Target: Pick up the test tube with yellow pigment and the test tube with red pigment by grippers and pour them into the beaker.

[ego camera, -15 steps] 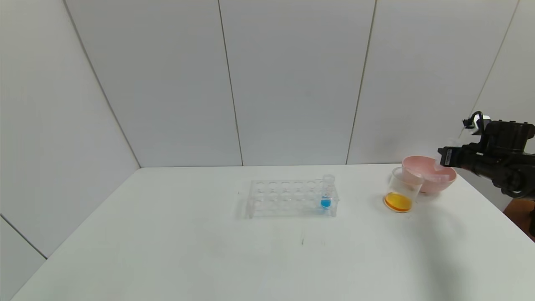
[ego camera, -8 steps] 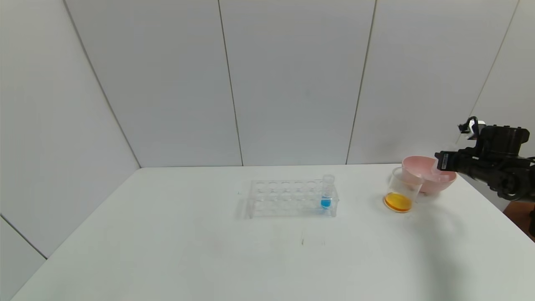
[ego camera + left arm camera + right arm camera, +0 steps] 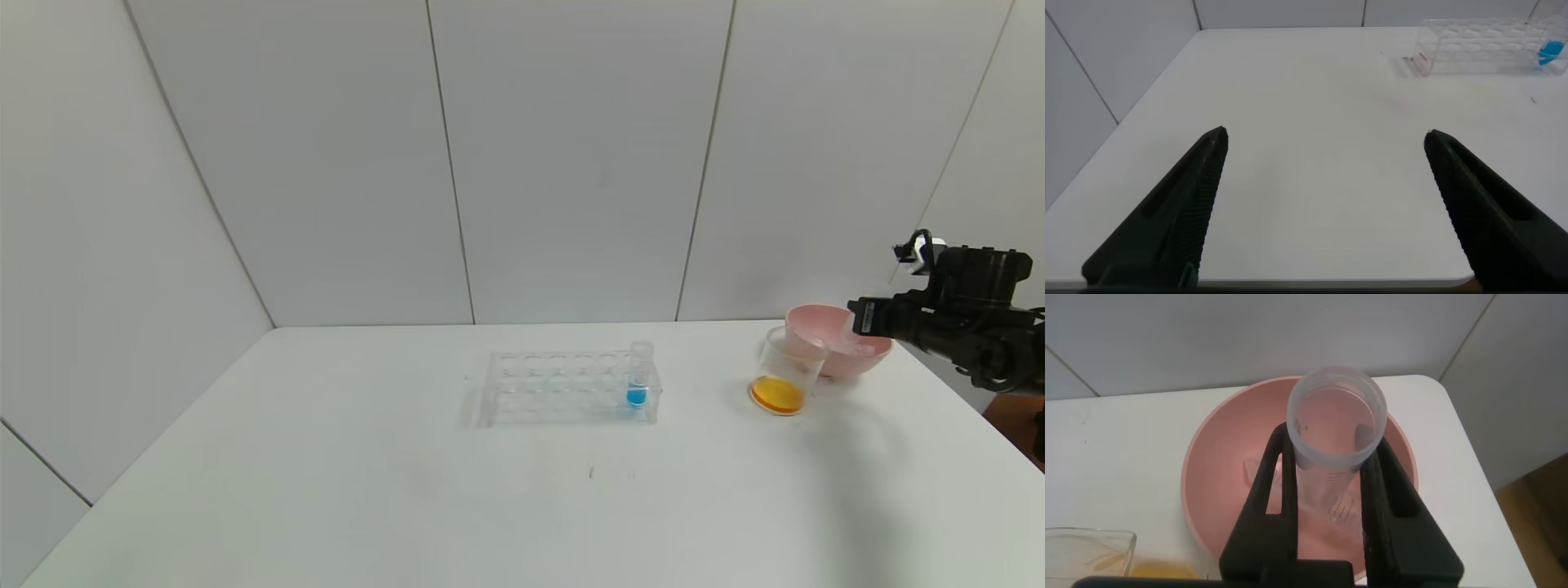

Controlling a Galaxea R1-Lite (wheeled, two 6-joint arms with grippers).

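Observation:
My right gripper [image 3: 859,328] hovers over the pink bowl [image 3: 816,314], shut on a clear test tube [image 3: 1337,416]. The tube's open mouth faces the wrist camera, and I see no liquid in it. I cannot tell which pigment it held. The fingers [image 3: 1276,469] clamp the tube from both sides. The beaker [image 3: 786,371] stands beside the bowl, toward the table's middle, with orange-yellow liquid at its bottom. Its rim shows in the right wrist view [image 3: 1086,537]. My left gripper [image 3: 1324,139] is open and empty above the table's near left part.
A clear tube rack [image 3: 563,384] stands mid-table with a blue-liquid tube [image 3: 638,376] at its right end; both also show in the left wrist view, rack [image 3: 1486,37] and tube [image 3: 1547,53]. The bowl [image 3: 1212,469] sits near the table's far right corner.
My right gripper has dropped a little over the pink bowl, still holding the tube. In the last half second it hardly moved.

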